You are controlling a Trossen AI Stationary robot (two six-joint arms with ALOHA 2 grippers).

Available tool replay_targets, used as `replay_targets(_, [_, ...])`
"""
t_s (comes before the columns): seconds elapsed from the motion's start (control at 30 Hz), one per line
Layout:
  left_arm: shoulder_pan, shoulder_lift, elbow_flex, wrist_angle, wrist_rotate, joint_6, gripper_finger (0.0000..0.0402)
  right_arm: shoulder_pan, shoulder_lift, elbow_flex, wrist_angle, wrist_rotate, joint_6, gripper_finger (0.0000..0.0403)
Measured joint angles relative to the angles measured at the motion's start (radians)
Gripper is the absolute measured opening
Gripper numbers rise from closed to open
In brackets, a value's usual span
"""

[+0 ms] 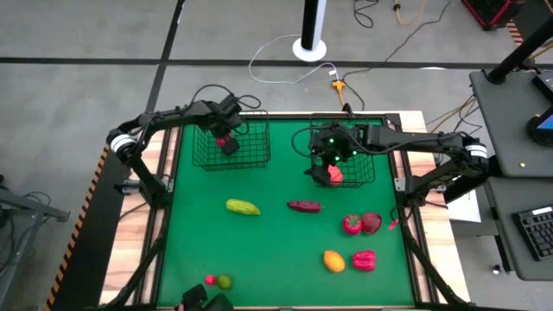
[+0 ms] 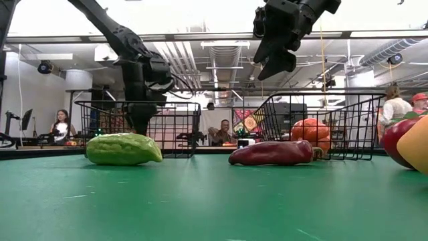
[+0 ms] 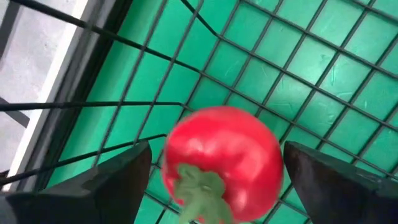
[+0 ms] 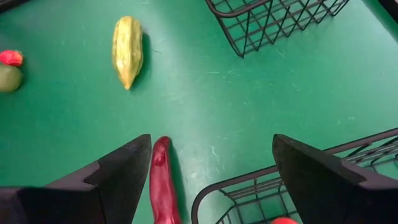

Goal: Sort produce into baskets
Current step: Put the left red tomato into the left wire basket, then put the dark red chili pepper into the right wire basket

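Note:
My left gripper (image 1: 227, 141) reaches down into the left black wire basket (image 1: 251, 155). It is open, and a red round tomato (image 3: 221, 162) with a green stalk sits between its fingers (image 3: 118, 177), with a gap showing on one side. I cannot tell whether the tomato rests on the basket floor. My right gripper (image 1: 321, 168) hangs open and empty above the near left corner of the right basket (image 1: 367, 168). That basket holds a red-orange round piece (image 2: 309, 130). A purple-red oblong piece (image 4: 163, 180) lies on the mat below the right gripper.
On the green mat lie a yellow-green oblong piece (image 1: 243, 207), two red pieces (image 1: 352, 225) (image 1: 371, 223), an orange one (image 1: 333, 260) and a red pepper (image 1: 364, 259). A small red piece (image 1: 210, 279) and a green lime (image 1: 225, 282) lie near the front edge. People sit beyond the table.

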Motion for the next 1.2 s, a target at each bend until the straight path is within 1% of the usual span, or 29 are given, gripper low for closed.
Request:
replay_targets(0.27, [0.000,-0.035,0.000,0.015,0.000,0.008,0.0345,0.000,0.000,-0.001,0.006,0.001,0.031,0.0325])
replay_targets(0.67, [0.000,-0.036,0.000,0.017,0.000,0.004,0.0345,-0.017,0.011,0.000,0.025,0.000,0.028,0.0325])
replay_targets(0.9, [-0.007,-0.054,0.000,0.017,0.000,-0.037,0.0345,-0.038,0.012,0.000,0.020,-0.001,0.022,0.0325])
replay_targets(1.0, [-0.008,-0.085,0.000,0.015,0.000,-0.037,0.0345,-0.043,0.012,0.000,0.020,-0.001,0.023,0.0325])
replay_targets(1.2, [-0.009,-0.203,0.000,0.012,0.000,-0.044,0.0346,-0.046,0.010,0.006,0.012,-0.001,0.031,0.0325])
